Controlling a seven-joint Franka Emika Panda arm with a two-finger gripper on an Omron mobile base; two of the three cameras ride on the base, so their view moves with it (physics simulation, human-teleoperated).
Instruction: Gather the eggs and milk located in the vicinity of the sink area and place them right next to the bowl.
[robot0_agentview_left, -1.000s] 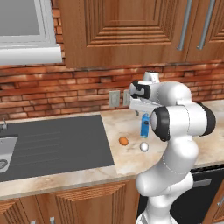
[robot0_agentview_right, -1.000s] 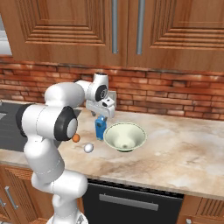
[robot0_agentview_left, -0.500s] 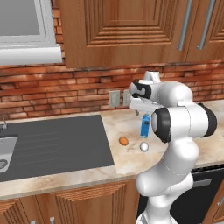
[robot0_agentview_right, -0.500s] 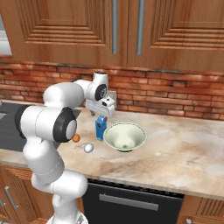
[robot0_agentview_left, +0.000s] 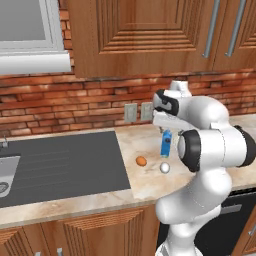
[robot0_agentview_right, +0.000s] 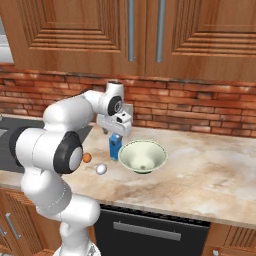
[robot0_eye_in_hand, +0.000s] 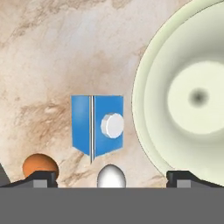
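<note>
The milk (robot0_eye_in_hand: 97, 126) stands upright on the marbled desk (robot0_agentview_right: 210, 170), a blue carton seen from straight above in the hand view, white cap facing up. And look how close it sits to the bowl (robot0_agentview_right: 142, 157): just beside its rim, a thin strip of desk between them. From the right base view the carton (robot0_agentview_right: 115, 146) is tucked at the bowl's left, from the left base view it (robot0_agentview_left: 165, 143) shows just left of the white arm's elbow.

Now the eggs! The orange-brown egg (robot0_agentview_left: 141, 161) and the white egg (robot0_agentview_left: 164, 167) lie on the desk near the carton, on its front side, apart from one another. In the hand view the orange-brown one (robot0_eye_in_hand: 40, 166) and the white one (robot0_eye_in_hand: 111, 176) sit low in the picture, the white one almost under the carton's edge. The right base view puts the brown one (robot0_agentview_right: 87, 157) partly behind the arm's elbow, and the white one (robot0_agentview_right: 101, 169) lies in the open, near the bowl's front left.

Above all this hangs the gripper (robot0_eye_in_hand: 112, 179), directly over the milk, its fingers (robot0_eye_in_hand: 40, 178) spread wide and holding nothing. The carton stands free of them.

Further out, the dark grey sink (robot0_agentview_left: 55, 165) stretches to the left of the eggs, well apart from the bowl. Behind runs a brick wall (robot0_agentview_left: 60, 107) with an outlet (robot0_agentview_left: 130, 113), and wooden cabinets (robot0_agentview_right: 100, 35) hang overhead.
</note>
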